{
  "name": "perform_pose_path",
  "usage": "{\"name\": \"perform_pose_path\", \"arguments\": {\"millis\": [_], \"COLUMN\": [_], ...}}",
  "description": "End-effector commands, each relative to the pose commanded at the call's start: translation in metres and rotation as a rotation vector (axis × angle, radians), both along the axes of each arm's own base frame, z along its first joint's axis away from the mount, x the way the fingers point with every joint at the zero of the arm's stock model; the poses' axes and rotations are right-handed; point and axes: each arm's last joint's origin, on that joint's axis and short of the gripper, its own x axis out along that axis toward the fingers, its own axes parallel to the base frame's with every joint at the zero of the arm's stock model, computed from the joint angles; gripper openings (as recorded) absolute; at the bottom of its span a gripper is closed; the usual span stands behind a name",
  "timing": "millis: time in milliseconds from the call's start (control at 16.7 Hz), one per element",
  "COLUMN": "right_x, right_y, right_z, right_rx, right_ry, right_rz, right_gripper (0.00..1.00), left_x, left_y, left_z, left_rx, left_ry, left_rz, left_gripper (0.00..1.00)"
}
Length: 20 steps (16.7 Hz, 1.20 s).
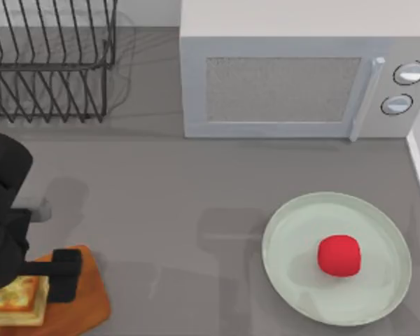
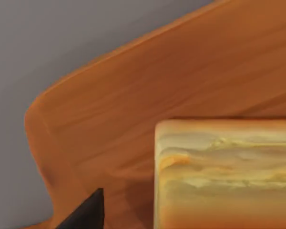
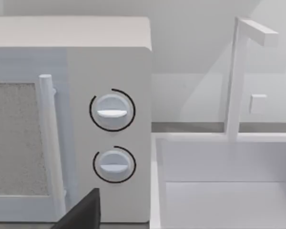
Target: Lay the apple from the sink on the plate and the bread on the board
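Top view, apple [image 1: 339, 255] on plate [image 1: 287, 241], bread [image 1: 17, 301] on board [image 1: 91, 301]

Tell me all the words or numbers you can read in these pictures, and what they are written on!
There are none to read.
The microwave has two plain knobs with no numbers or letters around them.
The plate, apple, bread, board, dish rack and sink carry no writing or labels.

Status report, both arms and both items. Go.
Left gripper over the board, at the bread. Bread on board. Apple on plate. Right arm parked facing microwave. Nothing obstructing.
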Motion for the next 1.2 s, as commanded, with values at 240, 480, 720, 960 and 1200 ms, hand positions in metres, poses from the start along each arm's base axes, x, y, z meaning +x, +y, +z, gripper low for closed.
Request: {"name": "perform_pose_path", "arguments": {"millis": [240,480,720,960,1200], "right_x": [0.000,0.000,0.000,0.000,0.000], "right_y": [0.000,0.000,0.000,0.000,0.000], "right_z": [0.000,0.000,0.000,0.000,0.000], "right_rx": [0.000,0.000,0.000,0.000,0.000], "right_ry": [0.000,0.000,0.000,0.000,0.000], "right_rz": [0.000,0.000,0.000,0.000,0.000], "right_gripper": [1.00,1.00,1.00,1.00,1.00], "left_x": [-0.009,-0.030,-0.058,-0.082,-0.093], "left_y": [0.006,0.016,0.027,0.036,0.041], "left_z": [0.014,0.022,0.024,0.021,0.019], "left_rx": [-0.033,-0.067,-0.086,-0.078,-0.044], "left_ry": [-0.167,-0.412,-0.719,-1.080,-1.398], "left_rz": [0.000,0.006,0.011,0.014,0.016], "left_gripper": [1.00,1.00,1.00,1.00,1.00]}}
